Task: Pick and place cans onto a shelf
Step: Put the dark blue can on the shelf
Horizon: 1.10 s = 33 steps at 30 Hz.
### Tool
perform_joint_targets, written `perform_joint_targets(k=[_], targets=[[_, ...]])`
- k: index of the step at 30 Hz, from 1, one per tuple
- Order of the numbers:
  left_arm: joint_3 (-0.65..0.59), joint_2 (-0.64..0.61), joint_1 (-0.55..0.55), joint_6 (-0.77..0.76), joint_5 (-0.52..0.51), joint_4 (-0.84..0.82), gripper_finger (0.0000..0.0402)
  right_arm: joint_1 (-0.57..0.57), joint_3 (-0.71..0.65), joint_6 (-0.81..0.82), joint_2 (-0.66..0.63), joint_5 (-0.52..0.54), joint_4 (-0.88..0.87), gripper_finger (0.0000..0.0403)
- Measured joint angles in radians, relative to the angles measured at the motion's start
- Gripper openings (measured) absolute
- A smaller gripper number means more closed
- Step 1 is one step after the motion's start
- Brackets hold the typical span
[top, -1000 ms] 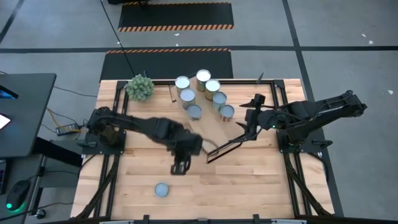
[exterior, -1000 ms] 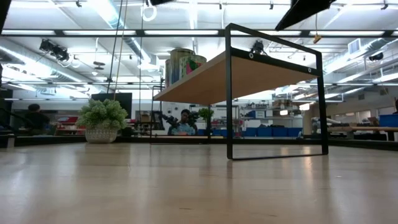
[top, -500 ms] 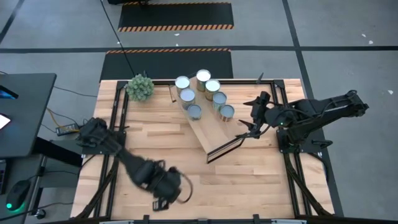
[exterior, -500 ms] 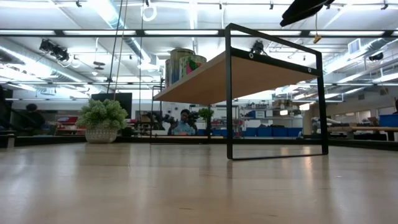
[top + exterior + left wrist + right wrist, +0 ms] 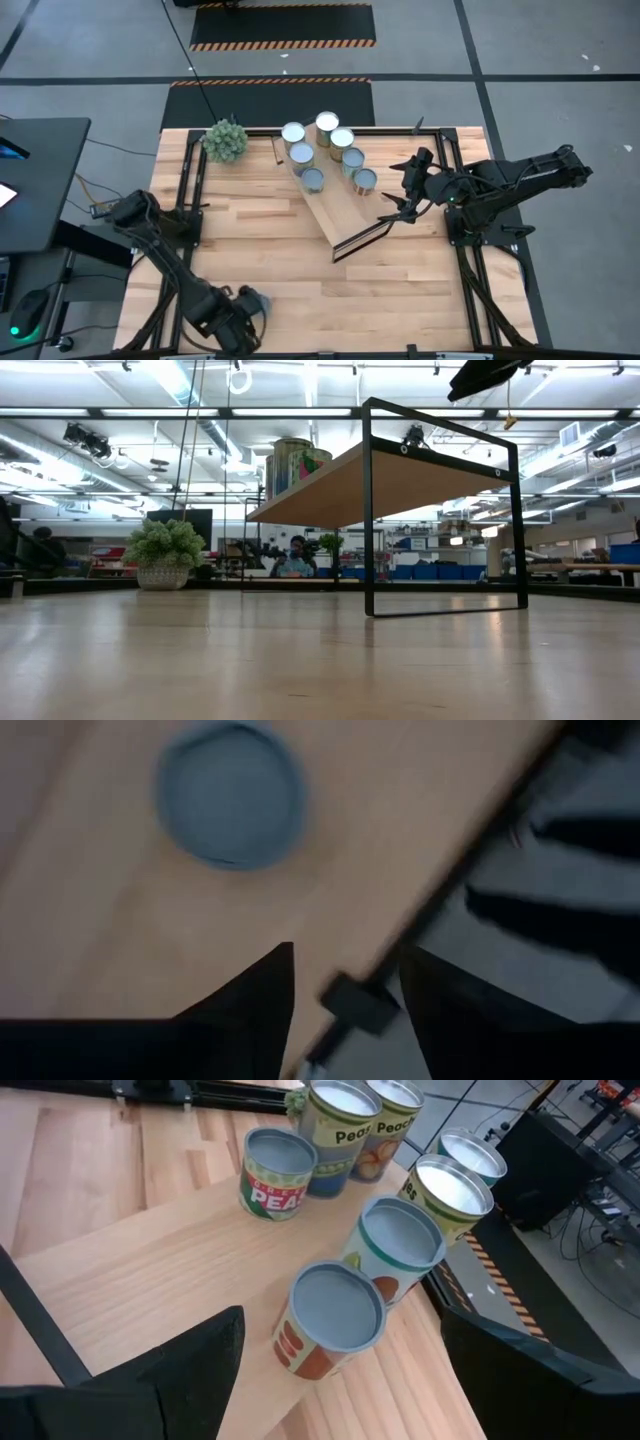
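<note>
Light-wood plank shelf with dark metal frame point(image 5: 345, 212) at table centre, seven silvery-topped cans point(image 5: 322, 150) on its 12 o'clock end, spiky green plant ball point(image 5: 225, 140) at 10 o'clock, lone bluish-grey-topped can point(image 5: 256, 300) at 7 o'clock beside spread left gripper point(image 5: 237, 331), right gripper point(image 5: 401, 203) spread over shelf's 3 o'clock side.

Seven metal cans point(image 5: 323, 150) are clustered on the far end of the long light-wood shelf point(image 5: 345, 210); an eighth round-topped can point(image 5: 256, 300) is set alone near the slatted tabletop's point(image 5: 400, 290) front edge.
</note>
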Motion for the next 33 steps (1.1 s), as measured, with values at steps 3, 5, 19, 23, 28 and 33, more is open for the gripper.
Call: perform_joint_targets(k=[3,5,19,23,28,33], targets=[[-0.06,-0.033,-0.014,-0.117,-0.061,0.004,0.0175,0.0,0.0,0.004,0.0,-0.004,0.006,0.0346],[-0.102,-0.054,-0.022,-0.19,-0.086,0.0,0.0168,0.0,0.0,0.017,0.0,-0.007,0.007,0.0346],[-0.366,-0.061,-0.024,-0.554,-0.193,0.254,0.0156,0.021,0.0,0.075,0.0,-0.028,0.016,0.0346],[-0.375,-0.063,-0.024,-0.572,-0.198,0.261,0.0155,0.031,0.0,0.075,0.0,-0.028,0.017,0.0346],[-0.375,-0.063,-0.014,-0.568,-0.201,0.26,0.0136,0.034,0.0,0.075,0.0,-0.027,0.017,0.0346],[-0.375,-0.063,-0.014,-0.568,-0.207,0.256,0.008,0.034,0.0,0.075,0.0,-0.027,0.017,0.0346]])
